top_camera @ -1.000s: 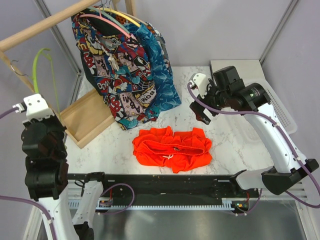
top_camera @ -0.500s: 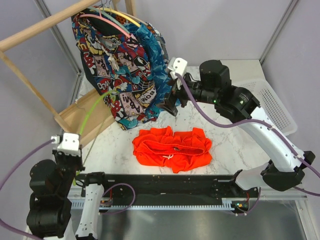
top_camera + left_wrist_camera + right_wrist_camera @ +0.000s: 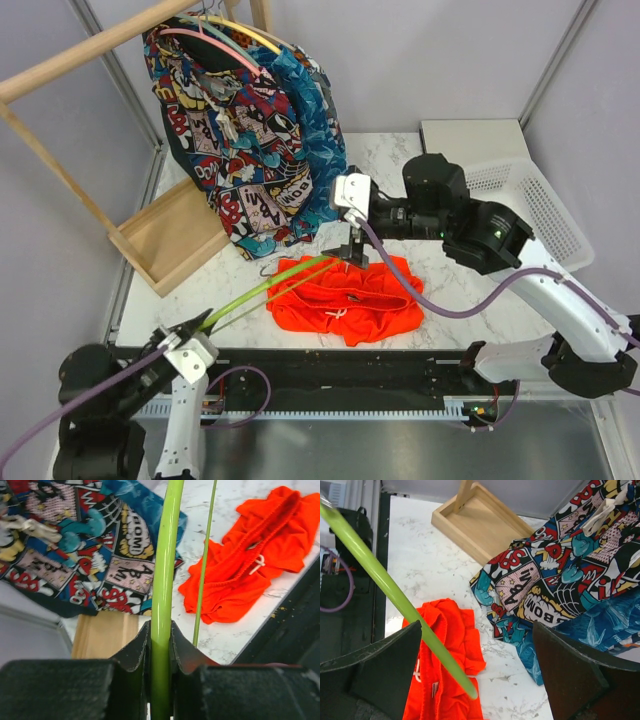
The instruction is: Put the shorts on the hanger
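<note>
The orange-red shorts (image 3: 345,300) lie crumpled on the marble table near its front edge, their white drawstring showing. My left gripper (image 3: 197,330) is raised at the front left, shut on one bar of the lime-green hanger (image 3: 265,290). The hanger slants up and to the right until its far end is over the shorts' left part. In the left wrist view the hanger (image 3: 162,580) is pinched between the jaws of the left gripper (image 3: 161,630), and the shorts (image 3: 250,565) lie beyond. My right gripper (image 3: 351,250) hovers open over the shorts' back edge. In its own view the right gripper (image 3: 477,670) straddles the hanger (image 3: 395,597) tip above the shorts (image 3: 445,680).
A comic-print garment (image 3: 230,130) and a blue patterned one (image 3: 322,150) hang from the wooden rail (image 3: 90,55) at the back left on pink and yellow hangers. The rack's wooden base tray (image 3: 170,235) lies under them. A white basket (image 3: 545,200) stands at the right.
My left arm has swung down from the rack to the front left, carrying the hanger out over the table. My right arm has moved left and up, to above the shorts' back edge.
</note>
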You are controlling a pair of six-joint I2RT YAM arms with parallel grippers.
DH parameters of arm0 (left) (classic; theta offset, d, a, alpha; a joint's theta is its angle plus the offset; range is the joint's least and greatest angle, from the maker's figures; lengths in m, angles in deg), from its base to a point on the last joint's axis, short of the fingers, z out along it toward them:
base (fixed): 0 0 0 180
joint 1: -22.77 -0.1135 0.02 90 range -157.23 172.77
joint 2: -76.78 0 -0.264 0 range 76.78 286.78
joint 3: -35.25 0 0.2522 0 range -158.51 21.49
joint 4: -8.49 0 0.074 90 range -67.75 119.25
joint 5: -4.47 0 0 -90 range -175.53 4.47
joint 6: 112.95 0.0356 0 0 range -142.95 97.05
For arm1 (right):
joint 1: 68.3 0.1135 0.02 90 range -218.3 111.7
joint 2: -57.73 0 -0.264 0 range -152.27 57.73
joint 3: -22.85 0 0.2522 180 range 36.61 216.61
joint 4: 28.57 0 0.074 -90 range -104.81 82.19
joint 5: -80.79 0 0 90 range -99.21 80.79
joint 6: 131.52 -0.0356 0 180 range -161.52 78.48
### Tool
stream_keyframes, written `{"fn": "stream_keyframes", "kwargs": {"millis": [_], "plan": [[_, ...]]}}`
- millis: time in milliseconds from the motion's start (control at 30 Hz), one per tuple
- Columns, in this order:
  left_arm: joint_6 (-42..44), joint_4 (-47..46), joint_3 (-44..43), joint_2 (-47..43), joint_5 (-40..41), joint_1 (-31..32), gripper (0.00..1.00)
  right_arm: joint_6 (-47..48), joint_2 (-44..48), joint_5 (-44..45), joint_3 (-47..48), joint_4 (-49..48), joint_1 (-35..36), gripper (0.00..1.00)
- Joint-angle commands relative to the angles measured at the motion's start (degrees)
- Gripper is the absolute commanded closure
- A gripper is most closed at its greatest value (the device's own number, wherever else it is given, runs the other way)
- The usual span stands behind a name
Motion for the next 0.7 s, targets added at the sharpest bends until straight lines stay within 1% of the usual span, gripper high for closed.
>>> {"fn": "stream_keyframes", "kwargs": {"millis": [0,33,100,133,167,200,267,333,433,500,600,667], "plan": [[11.97,9.76,4.59,8.01,-14.81,-1.26,0.98,7.16,4.68,-1.64,4.53,11.31,0.11,0.02],[15.99,9.76,6.16,9.42,-15.86,-1.26,0.98,7.25,5.74,-1.46,4.10,12.38,0.11,0.02],[20.40,8.89,8.02,11.97,-19.38,-1.26,0.98,6.46,8.20,-2.25,2.61,14.66,0.11,0.02],[23.12,7.93,9.94,12.50,-20.69,-1.26,0.98,5.85,9.00,-2.43,0.34,14.77,0.11,0.02],[23.85,6.96,11.09,13.03,-23.32,-1.26,0.98,4.97,9.88,-2.78,-1.25,14.59,0.11,0.02],[24.55,3.99,12.23,13.12,-24.56,-1.26,0.98,4.35,11.54,-4.00,-2.92,14.07,0.03,0.02],[28.67,2.04,16.10,13.30,-28.24,-1.26,0.98,2.86,12.95,-4.98,-7.58,12.84,-0.06,0.02],[28.43,-3.03,19.08,13.56,-30.36,-1.26,0.98,0.48,14.63,-6.38,-11.44,10.82,-0.15,0.02],[27.20,-6.40,20.59,15.14,-33.36,-1.34,0.98,-1.36,15.95,-7.00,-15.57,8.01,-0.15,0.02],[27.54,-6.32,20.68,16.19,-34.68,-1.26,0.98,-3.03,15.95,-6.56,-17.52,4.86,-0.06,0.03],[27.90,-6.50,20.86,17.78,-34.77,-1.17,0.98,-8.73,13.59,-6.12,-19.54,0.54,-0.15,0.10],[27.90,-6.15,20.68,19.27,-34.33,-1.08,0.98,-13.22,12.18,-7.52,-19.55,-1.22,-0.15,0.12]]}}
